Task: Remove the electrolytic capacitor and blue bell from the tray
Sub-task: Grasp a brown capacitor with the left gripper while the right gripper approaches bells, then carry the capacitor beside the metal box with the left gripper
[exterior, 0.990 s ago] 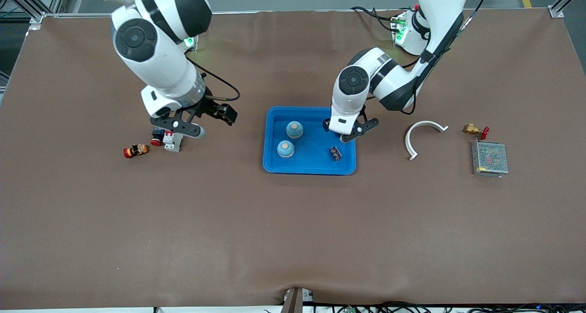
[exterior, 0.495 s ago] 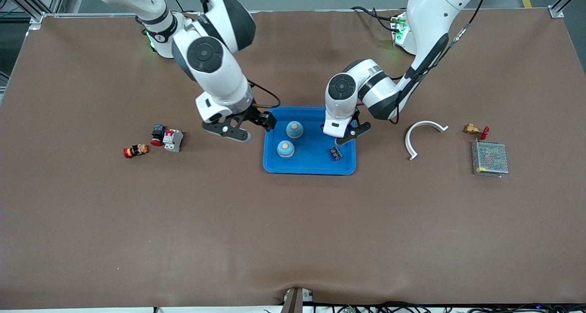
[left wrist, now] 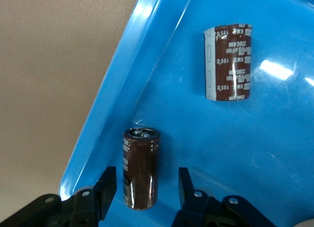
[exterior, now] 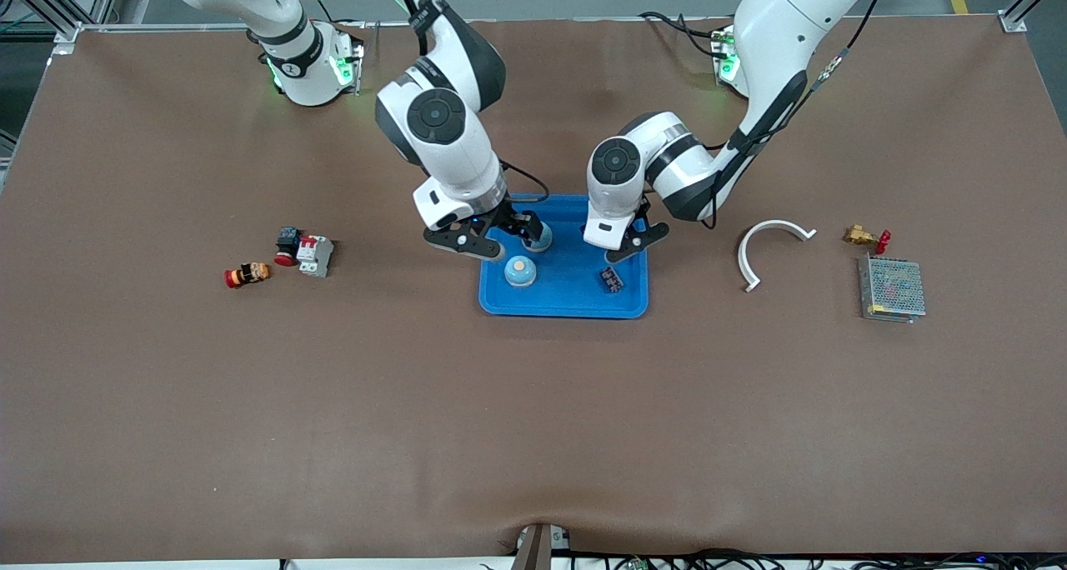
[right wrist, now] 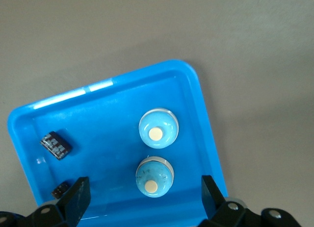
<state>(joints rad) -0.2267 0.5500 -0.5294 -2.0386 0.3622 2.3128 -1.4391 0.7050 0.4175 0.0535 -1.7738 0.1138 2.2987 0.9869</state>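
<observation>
Blue tray (exterior: 567,303): two bells (exterior: 520,271), two capacitors (left wrist: 228,62). Left hand (left wrist: 147,192) narrowing astride one; right hand (exterior: 500,238) wide.

A brown table (exterior: 533,420) carries several loose parts. Toward the right arm's end lie a small red-and-orange push button (exterior: 247,275), and just beside it, slightly farther from the front camera, a grey-and-red circuit breaker (exterior: 315,255) touching a small black-and-red part (exterior: 288,245). Toward the left arm's end lies a white curved plastic piece (exterior: 767,249), open toward the front camera. Near it sits a brass fitting with a red cap (exterior: 865,237), and just nearer the front camera a metal mesh-covered power supply (exterior: 892,289).
</observation>
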